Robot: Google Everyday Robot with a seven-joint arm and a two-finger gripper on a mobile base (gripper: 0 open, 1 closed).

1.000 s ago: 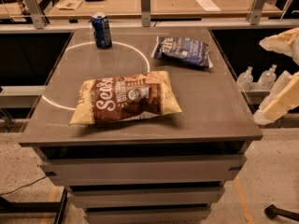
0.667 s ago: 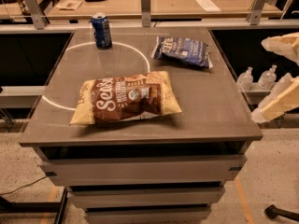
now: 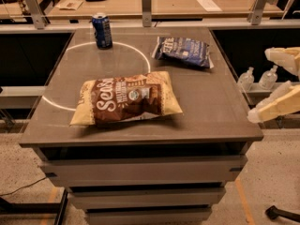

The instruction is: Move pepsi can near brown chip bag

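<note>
The pepsi can (image 3: 102, 30), dark blue with a silver rim, stands upright at the far left of the grey table (image 3: 211, 111). The brown chip bag (image 3: 125, 99) with white script lies flat near the table's front centre. My gripper (image 3: 262, 86) is at the right edge of the view, off the table's right side, with its pale fingers (image 3: 276, 106) spread open and empty. It is far from both the can and the brown bag.
A dark blue chip bag (image 3: 183, 50) lies at the back right of the table. A white circle is painted on the tabletop. Clear bottles (image 3: 257, 78) stand on a shelf to the right. A wooden bench with posts runs behind.
</note>
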